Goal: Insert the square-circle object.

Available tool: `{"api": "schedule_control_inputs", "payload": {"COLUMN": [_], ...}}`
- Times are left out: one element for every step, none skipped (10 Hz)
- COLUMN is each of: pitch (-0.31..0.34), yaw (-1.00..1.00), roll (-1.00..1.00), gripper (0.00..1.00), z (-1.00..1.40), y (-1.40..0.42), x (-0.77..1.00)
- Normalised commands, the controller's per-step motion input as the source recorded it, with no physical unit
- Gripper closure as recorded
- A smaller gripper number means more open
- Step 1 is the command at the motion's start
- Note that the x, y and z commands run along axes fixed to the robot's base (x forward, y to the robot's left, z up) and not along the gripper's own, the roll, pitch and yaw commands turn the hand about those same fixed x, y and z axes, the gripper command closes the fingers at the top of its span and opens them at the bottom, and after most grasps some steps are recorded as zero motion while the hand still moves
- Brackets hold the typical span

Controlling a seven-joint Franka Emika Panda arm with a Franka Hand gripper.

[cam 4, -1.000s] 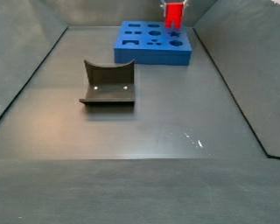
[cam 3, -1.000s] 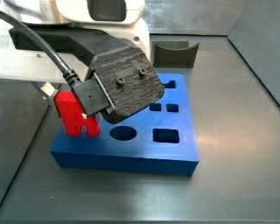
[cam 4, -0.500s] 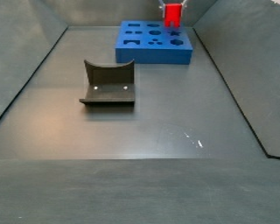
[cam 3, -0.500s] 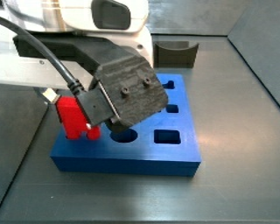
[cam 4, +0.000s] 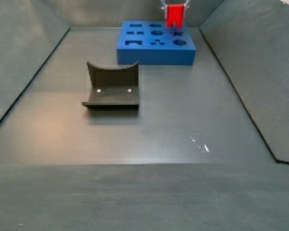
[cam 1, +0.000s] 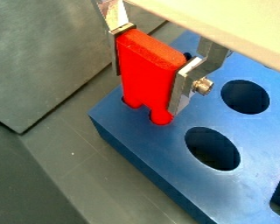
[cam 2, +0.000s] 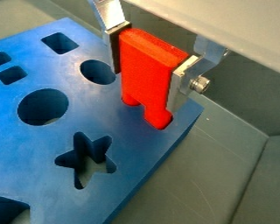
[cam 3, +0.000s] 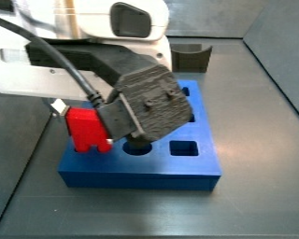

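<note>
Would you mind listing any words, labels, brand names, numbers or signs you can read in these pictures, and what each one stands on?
None: no readable text shows on the square-circle object, the gripper shut on it above the blue board, or the fixture.

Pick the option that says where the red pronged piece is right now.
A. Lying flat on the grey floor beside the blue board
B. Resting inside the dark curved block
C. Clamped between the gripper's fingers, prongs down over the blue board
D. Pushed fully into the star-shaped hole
C. In both wrist views the gripper is shut on the square-circle object, its prongs pointing down at the blue board near an edge.
</note>
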Motion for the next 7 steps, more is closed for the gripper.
{"api": "schedule_control_inputs", "payload": {"pitch": [0.000,-0.026,-0.203,-0.027,-0.009,-0.009,0.000], "yaw": [0.00,0.00,0.00,0.00,0.00,0.00,0.00], "roll": [0.00,0.00,0.00,-0.03,0.00,-0.02,0.00], "gripper": [1.00,1.00,1.00,1.00,1.00,1.00,1.00], "z": [-1.00,-1.00,-0.66,-0.07,0.00,0.00,0.00], "y": [0.00,-0.03,0.00,0.00,0.00,0.01,0.00], "x": [0.36,0.29,0.00,0.00,0.00,0.00,0.00]}}
